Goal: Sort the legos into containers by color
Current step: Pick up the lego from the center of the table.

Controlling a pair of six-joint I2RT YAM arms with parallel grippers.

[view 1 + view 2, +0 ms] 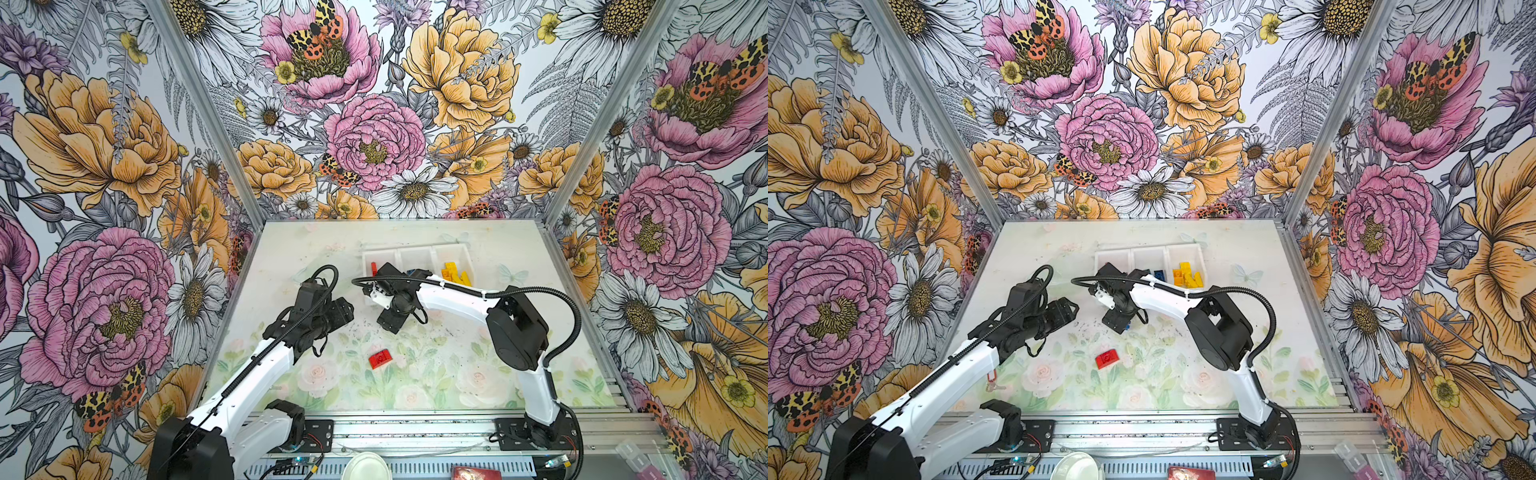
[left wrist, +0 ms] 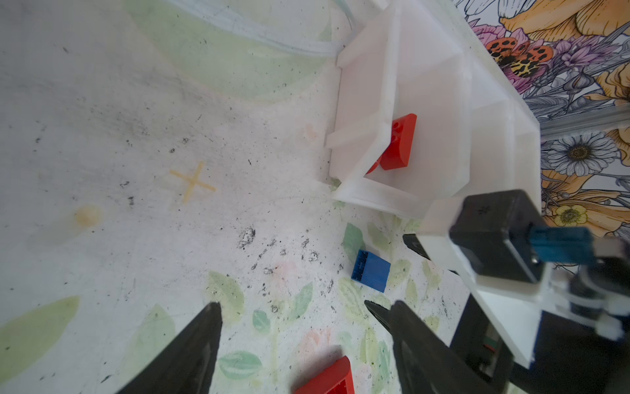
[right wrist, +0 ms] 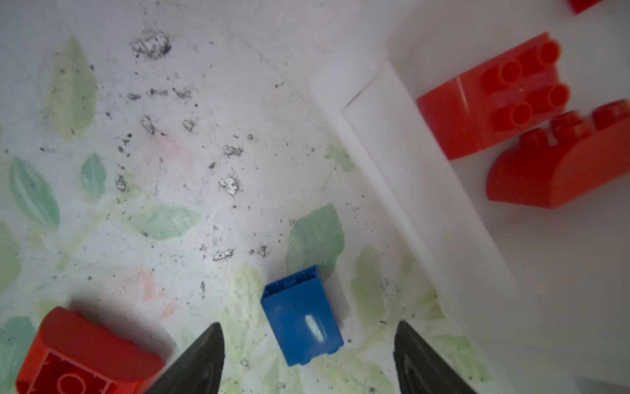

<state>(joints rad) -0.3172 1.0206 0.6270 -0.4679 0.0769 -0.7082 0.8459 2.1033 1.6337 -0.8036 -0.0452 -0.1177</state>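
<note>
The white containers (image 1: 415,250) (image 1: 1148,252) stand at the back of the mat. The left bin holds red legos (image 3: 491,99) (image 2: 399,143), the middle one blue legos (image 1: 1158,274), the right one yellow legos (image 1: 456,272) (image 1: 1188,275). A blue brick (image 3: 303,315) (image 2: 371,271) lies on the mat just in front of the tray. My right gripper (image 3: 309,324) (image 1: 390,322) hangs open over it, one finger on each side, not touching. A red brick (image 1: 379,358) (image 1: 1108,358) (image 3: 85,354) lies nearer the front. My left gripper (image 2: 293,303) (image 1: 347,309) is open and empty, left of the right one.
Floral walls and aluminium posts close in the mat on three sides. A metal rail (image 1: 415,432) runs along the front, with a white bowl (image 1: 365,465) and a red packet (image 1: 471,473) beyond it. The right arm's wrist (image 2: 494,238) sits close beside my left gripper.
</note>
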